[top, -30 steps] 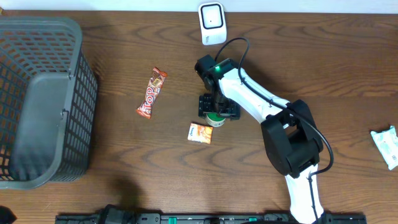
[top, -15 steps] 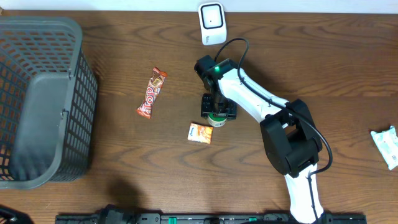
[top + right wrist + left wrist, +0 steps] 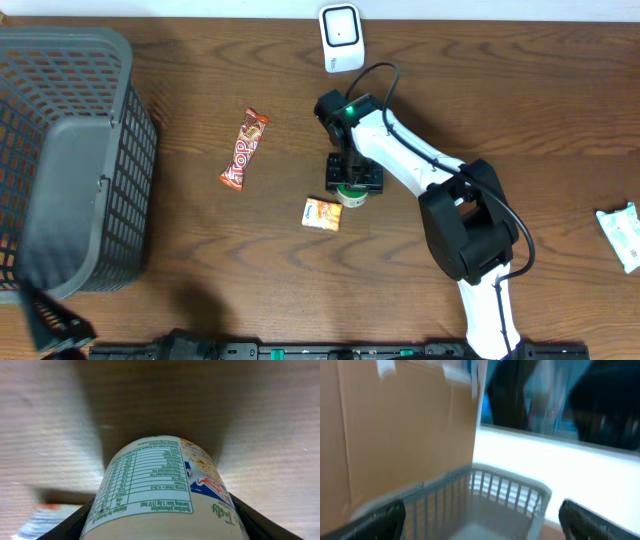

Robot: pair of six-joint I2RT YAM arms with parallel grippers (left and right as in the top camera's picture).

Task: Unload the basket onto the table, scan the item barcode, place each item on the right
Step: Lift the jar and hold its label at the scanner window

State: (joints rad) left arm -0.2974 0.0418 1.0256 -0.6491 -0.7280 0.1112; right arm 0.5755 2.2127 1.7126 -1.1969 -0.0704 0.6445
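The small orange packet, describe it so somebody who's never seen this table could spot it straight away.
Start at the white robot arm in the middle of the brown table; its right gripper is closed on a green-and-white container. Just left of that, nearer the arm's base, lies the orange packet. It is small, squarish and flat, unlike the long red candy bar farther left.

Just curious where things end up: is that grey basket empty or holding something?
Empty: from overhead, only bare grey floor shows inside the basket; the candy bar lies outside it.
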